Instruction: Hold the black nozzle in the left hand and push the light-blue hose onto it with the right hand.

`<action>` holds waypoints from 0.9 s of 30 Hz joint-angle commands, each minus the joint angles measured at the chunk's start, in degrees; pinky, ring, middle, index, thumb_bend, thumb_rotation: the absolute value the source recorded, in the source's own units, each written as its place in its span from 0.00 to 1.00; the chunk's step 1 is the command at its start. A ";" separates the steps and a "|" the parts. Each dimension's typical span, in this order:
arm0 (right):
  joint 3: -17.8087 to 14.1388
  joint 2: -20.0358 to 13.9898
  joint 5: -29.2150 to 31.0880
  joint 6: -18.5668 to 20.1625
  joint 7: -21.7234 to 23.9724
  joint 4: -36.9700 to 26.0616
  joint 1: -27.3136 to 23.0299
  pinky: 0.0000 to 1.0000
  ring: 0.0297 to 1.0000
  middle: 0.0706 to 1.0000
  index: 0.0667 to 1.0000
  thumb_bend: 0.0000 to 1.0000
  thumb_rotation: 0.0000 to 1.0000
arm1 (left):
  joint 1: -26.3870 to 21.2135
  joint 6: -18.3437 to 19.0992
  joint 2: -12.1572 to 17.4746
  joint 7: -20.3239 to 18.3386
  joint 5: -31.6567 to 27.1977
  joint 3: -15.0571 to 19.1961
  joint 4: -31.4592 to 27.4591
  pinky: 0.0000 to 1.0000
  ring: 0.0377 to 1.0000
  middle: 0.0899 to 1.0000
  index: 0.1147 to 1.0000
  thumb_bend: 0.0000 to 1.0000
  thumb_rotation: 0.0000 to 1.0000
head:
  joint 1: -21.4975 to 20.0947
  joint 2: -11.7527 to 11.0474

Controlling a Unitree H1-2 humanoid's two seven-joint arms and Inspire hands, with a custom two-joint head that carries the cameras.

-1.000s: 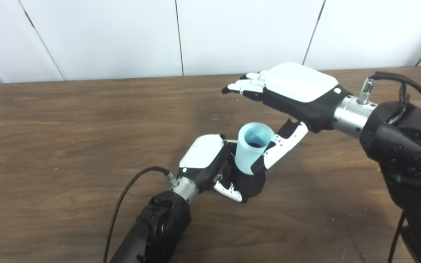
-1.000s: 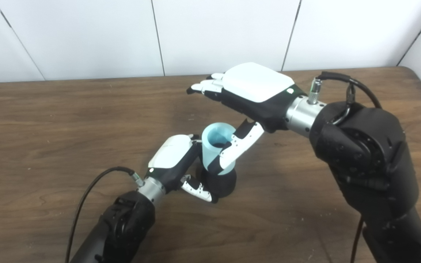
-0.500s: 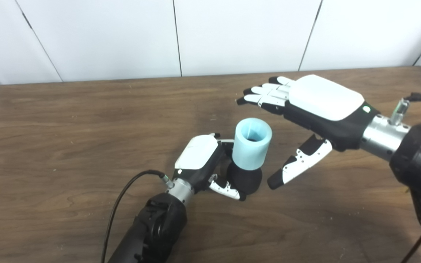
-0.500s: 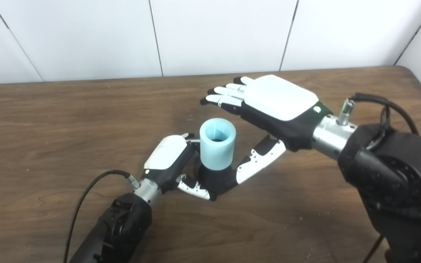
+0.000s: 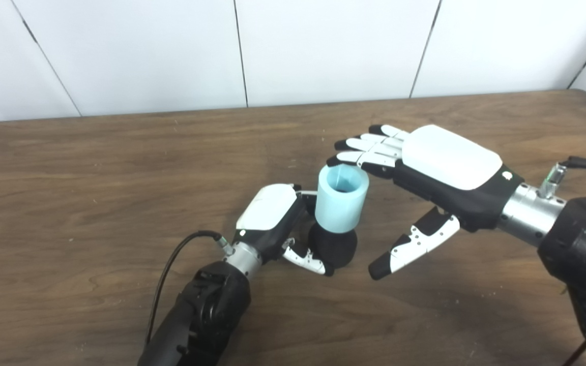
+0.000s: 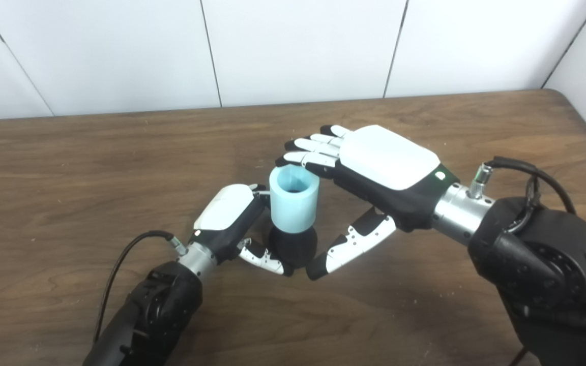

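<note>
The left hand [image 5: 272, 216] is clamped on the round black nozzle [image 5: 332, 247], which stands on the brown wooden table [image 5: 94, 173]. The short light-blue cylindrical hose [image 5: 339, 198] sits upright on top of it. The right hand [image 5: 425, 178] hovers spread, holding nothing, fingertips [image 5: 334, 160] near the hose rim, thumb beside the nozzle; contact unclear in either view

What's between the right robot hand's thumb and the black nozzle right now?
Only bare table: in the left eye view, the right robot hand has its thumb beside the black nozzle, a narrow gap apart.
</note>
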 commanded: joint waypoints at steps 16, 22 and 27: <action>0.11 0.53 -1.52 -2.66 -3.82 -2.03 2.27 1.00 1.00 1.00 0.96 0.67 0.77 | 1.69 5.24 3.60 -2.33 3.48 2.05 4.25 0.91 0.69 0.49 0.39 0.52 0.00 | -0.37 -0.37; 1.88 1.59 -2.62 -6.10 -5.65 0.72 3.99 1.00 1.00 1.00 0.99 0.68 0.76 | 1.79 5.66 3.45 -2.63 3.86 1.68 3.70 0.91 0.69 0.50 0.39 0.51 0.00 | -0.15 -0.25; 2.00 1.49 -2.61 -7.13 -5.49 1.79 2.98 1.00 1.00 1.00 1.00 0.69 0.77 | 1.81 5.30 3.59 -2.47 3.91 1.32 3.65 0.91 0.68 0.50 0.38 0.51 0.00 | -0.24 -0.18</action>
